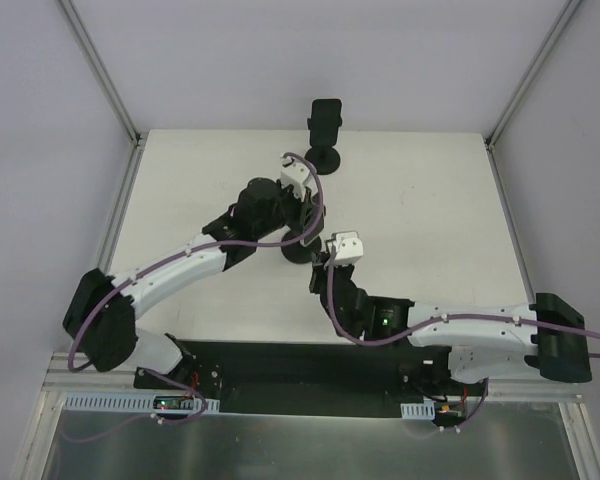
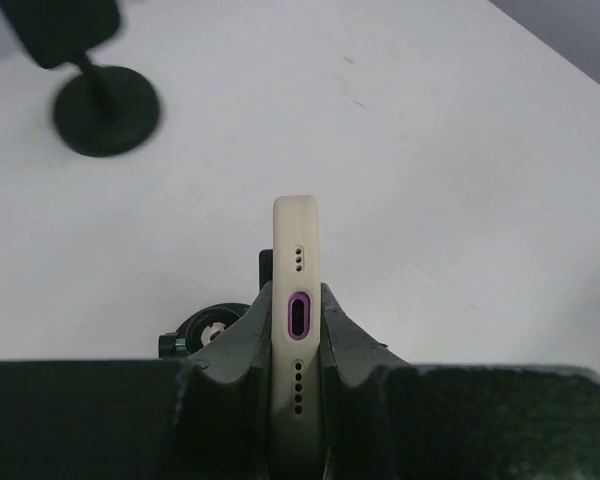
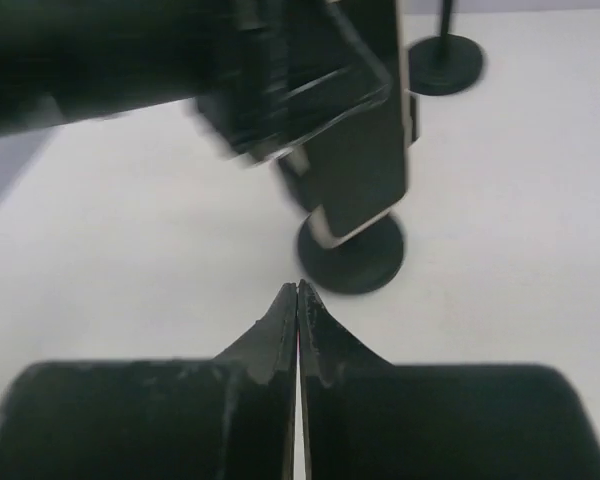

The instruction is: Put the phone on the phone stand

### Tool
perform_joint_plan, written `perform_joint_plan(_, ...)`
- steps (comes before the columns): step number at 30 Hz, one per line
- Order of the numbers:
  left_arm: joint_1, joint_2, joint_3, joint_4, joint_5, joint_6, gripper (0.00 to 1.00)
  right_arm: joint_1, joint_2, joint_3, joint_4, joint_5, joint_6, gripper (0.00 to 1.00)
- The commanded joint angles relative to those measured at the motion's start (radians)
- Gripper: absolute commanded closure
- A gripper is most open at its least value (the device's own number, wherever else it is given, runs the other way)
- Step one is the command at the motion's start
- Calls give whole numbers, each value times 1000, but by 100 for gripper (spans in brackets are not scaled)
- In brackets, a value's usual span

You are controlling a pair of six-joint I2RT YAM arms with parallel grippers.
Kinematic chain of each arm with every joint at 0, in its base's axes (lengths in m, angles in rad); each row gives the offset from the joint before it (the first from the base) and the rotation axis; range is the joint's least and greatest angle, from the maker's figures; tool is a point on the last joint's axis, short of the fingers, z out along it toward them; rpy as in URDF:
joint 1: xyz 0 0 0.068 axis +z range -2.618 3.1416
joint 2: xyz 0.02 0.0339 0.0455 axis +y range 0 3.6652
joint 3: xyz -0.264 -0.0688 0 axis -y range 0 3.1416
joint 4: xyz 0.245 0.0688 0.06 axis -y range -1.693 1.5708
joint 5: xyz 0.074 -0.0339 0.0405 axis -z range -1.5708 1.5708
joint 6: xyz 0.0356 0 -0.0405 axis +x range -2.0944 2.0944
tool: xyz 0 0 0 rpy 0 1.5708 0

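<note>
Gripping the phone (image 2: 293, 240) edge-on, the left tool (image 2: 296, 300) is clamped on its cream case, charging port twd the wrist cam. The phone hangs over a round black stand base (image 3: 352, 258) mid-counter (image 1: 430, 200); contact unclear. The right tool (image 3: 297, 300) is just beside it, fingers pressed together. A 2nd phone stand (image 1: 325, 130) is at the far edge.

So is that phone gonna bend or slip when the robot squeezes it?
Probably stiff: the phone sticks straight out of the left gripper without sagging. It might slip a little, since it is only pinched by its flat, smooth-looking faces.
</note>
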Motion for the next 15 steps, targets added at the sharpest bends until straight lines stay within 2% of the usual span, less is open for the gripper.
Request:
perform_joint_plan(1, 91, 152, -3, 51, -341, 90, 100, 92, -72, 13, 212, 74, 45, 100)
perform_joint_plan(6, 91, 118, -55, 85, -276, 77, 100, 94, -95, -1, 220, 72, 27, 100)
perform_joint_plan(8, 91, 92, -75, 83, -232, 83, 100, 85, -129, -9, 225, 69, -37, 100)
perform_joint_plan(11, 93, 5, -113, 40, -125, 80, 100, 22, -189, -36, 252, -40, -163, 98)
perform_joint_plan(12, 94, -15, -119, 25, -97, 80, 100, -2, -202, -45, 246, -136, -186, 95)
perform_joint_plan(14, 97, -83, -142, -1, -16, 89, 100, -107, -251, -68, 207, -288, -231, 83)
perform_joint_plan(15, 104, -106, -150, -18, 88, 99, 100, -153, -267, -72, 182, -455, -223, 80)
